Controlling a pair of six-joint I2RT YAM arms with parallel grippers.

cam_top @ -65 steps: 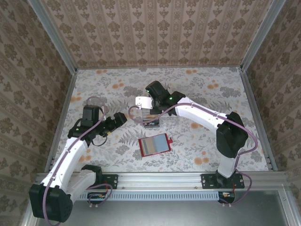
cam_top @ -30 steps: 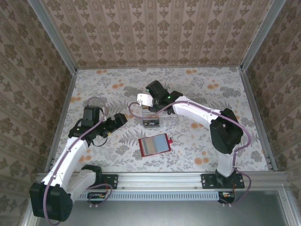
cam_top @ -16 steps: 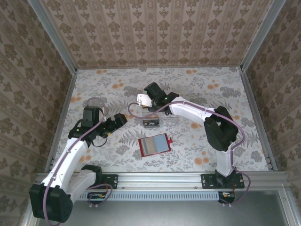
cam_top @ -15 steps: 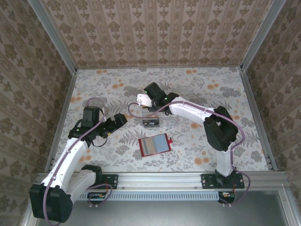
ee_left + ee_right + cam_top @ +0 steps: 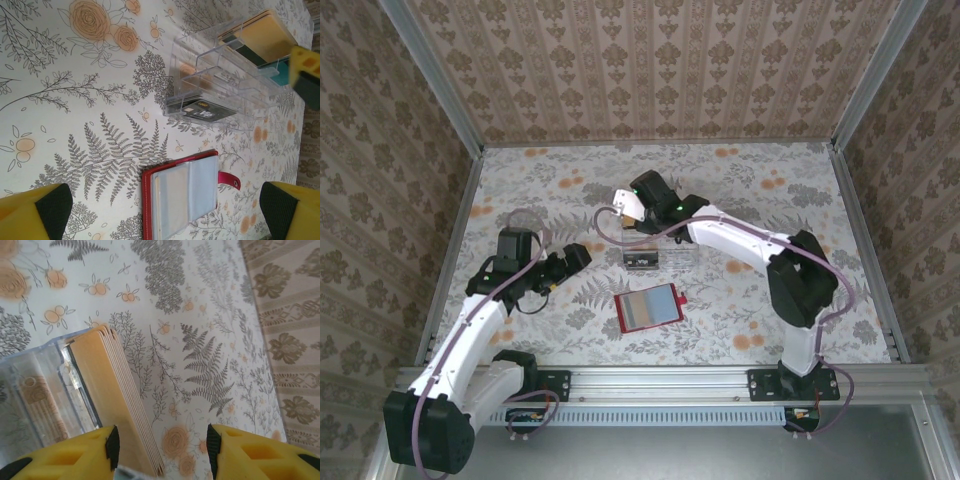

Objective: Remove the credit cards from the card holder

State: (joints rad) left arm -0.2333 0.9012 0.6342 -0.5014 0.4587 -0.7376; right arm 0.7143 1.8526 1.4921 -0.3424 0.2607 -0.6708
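The red card holder [image 5: 648, 307] lies open on the table, greyish sleeves up, tab to the right. In the left wrist view the card holder [image 5: 150, 200] shows a pale card under its clear sleeve. My left gripper [image 5: 162, 215] hovers above it, open wide, and sits left of it from above [image 5: 575, 258]. My right gripper [image 5: 161, 442] is open at the far end of the clear tray [image 5: 35, 385]. A stack of tan cards [image 5: 115, 390] stands beside its left finger; the other finger is well apart. From above, the right gripper [image 5: 632, 208] is behind the tray.
The clear compartment tray [image 5: 672, 255] sits just behind the holder, with a dark card [image 5: 200, 107] at its near end and tan cards [image 5: 265, 37] and a teal piece [image 5: 282, 70] at its far end. Patterned walls enclose the table on three sides.
My right gripper has shifted slightly at the tray's far end and its jaws have widened a lot. The left arm and the card holder have stayed where they were.
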